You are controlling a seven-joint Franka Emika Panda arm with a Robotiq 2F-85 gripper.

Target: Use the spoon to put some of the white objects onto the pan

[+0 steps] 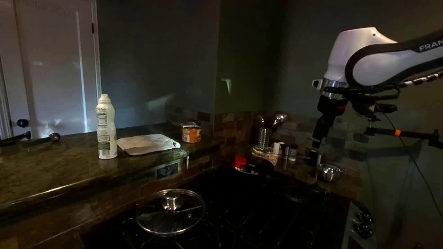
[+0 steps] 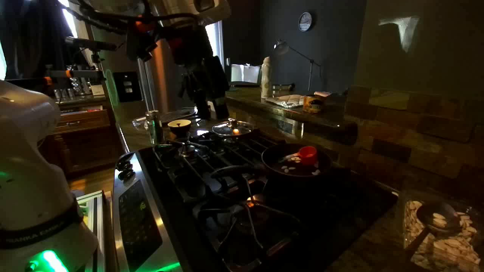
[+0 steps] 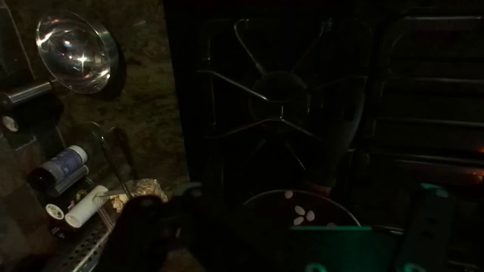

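Observation:
A round dark pan (image 2: 273,166) stands on the stove, holding several white objects (image 2: 289,168) and a red cup (image 2: 308,155). It also shows in an exterior view (image 1: 261,167) and at the bottom of the wrist view (image 3: 270,209). A dark spoon (image 2: 427,214) with a few white pieces in its bowl rests in a clear container (image 2: 407,223) of white objects (image 2: 459,245). My gripper (image 2: 213,114) hangs high above the stove, apart from spoon and pan; its fingers stand wide apart in the wrist view (image 3: 312,190) with nothing visible between them.
A shiny metal bowl (image 3: 75,53) and spice bottles (image 3: 64,166) stand beside the stove. A glass lid (image 1: 170,216) lies across the stove. A white bottle (image 1: 107,135), pale quilted pad (image 1: 148,144) and can (image 1: 191,135) stand on the raised counter.

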